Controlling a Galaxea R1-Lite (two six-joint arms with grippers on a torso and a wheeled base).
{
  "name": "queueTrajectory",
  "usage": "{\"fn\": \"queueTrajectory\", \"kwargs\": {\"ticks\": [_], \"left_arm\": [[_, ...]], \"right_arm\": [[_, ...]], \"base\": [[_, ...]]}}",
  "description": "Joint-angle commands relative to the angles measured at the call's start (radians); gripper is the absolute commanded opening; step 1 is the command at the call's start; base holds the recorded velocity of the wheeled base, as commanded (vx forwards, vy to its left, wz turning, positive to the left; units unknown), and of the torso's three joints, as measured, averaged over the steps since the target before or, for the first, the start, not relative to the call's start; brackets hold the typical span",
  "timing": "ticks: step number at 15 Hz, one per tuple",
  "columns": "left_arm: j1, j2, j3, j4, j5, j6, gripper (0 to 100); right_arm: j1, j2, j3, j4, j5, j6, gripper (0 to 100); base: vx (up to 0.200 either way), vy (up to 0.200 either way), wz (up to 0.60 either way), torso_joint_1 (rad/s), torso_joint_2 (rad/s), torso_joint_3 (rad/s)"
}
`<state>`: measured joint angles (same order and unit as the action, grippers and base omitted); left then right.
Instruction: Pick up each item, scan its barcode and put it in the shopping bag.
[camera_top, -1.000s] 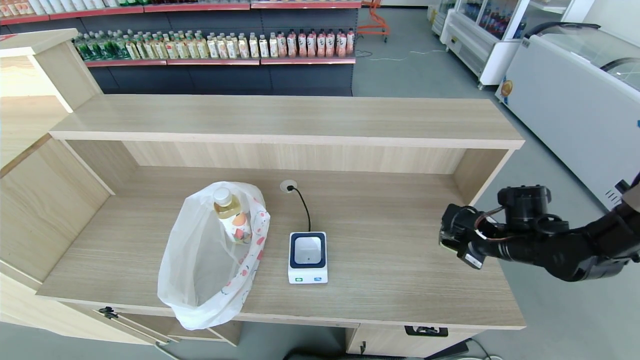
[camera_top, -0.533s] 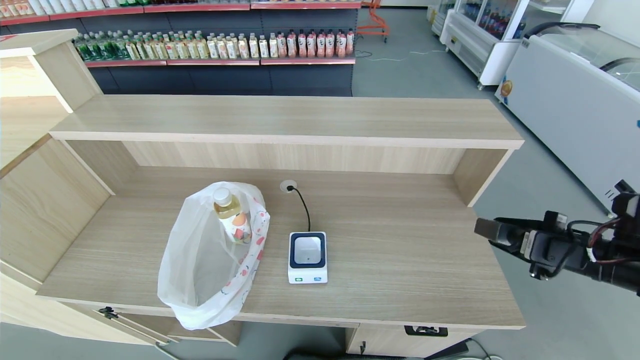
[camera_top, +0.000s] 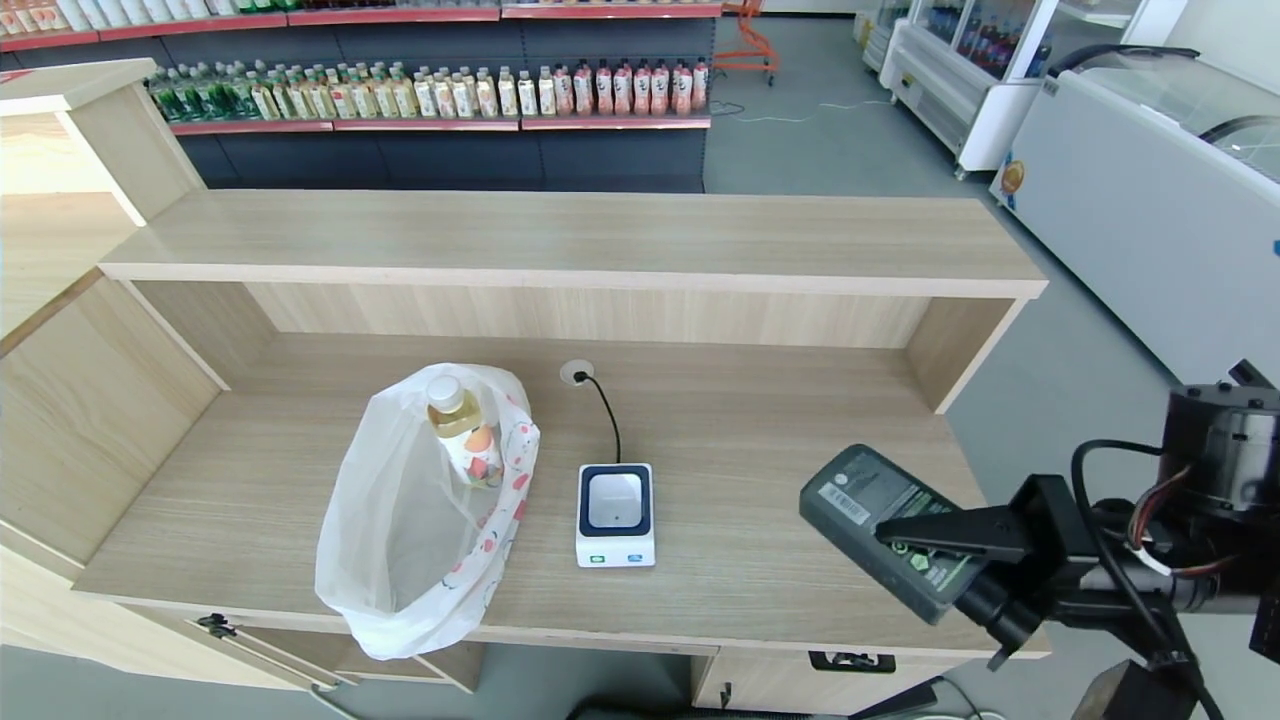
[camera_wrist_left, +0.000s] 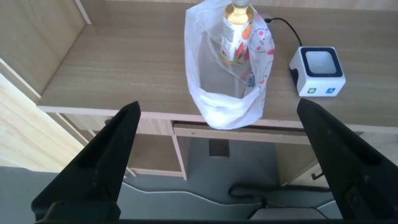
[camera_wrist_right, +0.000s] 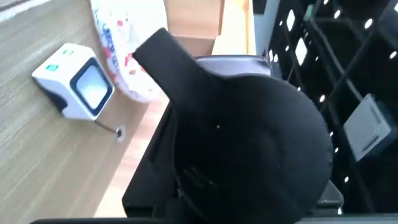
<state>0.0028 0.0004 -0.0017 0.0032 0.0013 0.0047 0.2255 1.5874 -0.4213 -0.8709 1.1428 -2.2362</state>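
The wooden counter is the biggest thing here. On its left part sits the white shopping bag, mouth open, with its lower end drooping over the front edge.

The right gripper is over the counter's right front corner. It is clamped on a flat dark pack, well apart from the bag. The head view shows a white barcode sticker on the pack's top face. In the right wrist view a big black shape sits in front, maybe the pack's back; it is hard to tell.

The left gripper is held high in front of the counter, jaws spread wide with nothing between them. Its own view shows the bag from the front.

The white scanner stands just beside the bag, window up. A bottle with a white cap stands inside the bag. A thin black cable runs from the scanner to a hole in the counter.
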Motion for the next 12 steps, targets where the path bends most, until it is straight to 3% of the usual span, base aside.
{"fn": "queueTrajectory", "kwargs": {"ticks": [1, 4, 12], "left_arm": [[0.000, 0.000, 0.000, 0.000, 0.000, 0.000, 100], [0.000, 0.000, 0.000, 0.000, 0.000, 0.000, 100], [0.000, 0.000, 0.000, 0.000, 0.000, 0.000, 100]], "right_arm": [[0.209, 0.060, 0.001, 0.001, 0.022, -0.111, 0], [0.305, 0.172, 0.001, -0.002, 0.022, -0.204, 0], [0.316, 0.301, -0.179, -0.005, 0.101, -0.295, 0]], "base": [[0.000, 0.000, 0.00, 0.000, 0.00, 0.000], [0.000, 0.000, 0.00, 0.000, 0.00, 0.000], [0.000, 0.000, 0.00, 0.000, 0.00, 0.000]]}}
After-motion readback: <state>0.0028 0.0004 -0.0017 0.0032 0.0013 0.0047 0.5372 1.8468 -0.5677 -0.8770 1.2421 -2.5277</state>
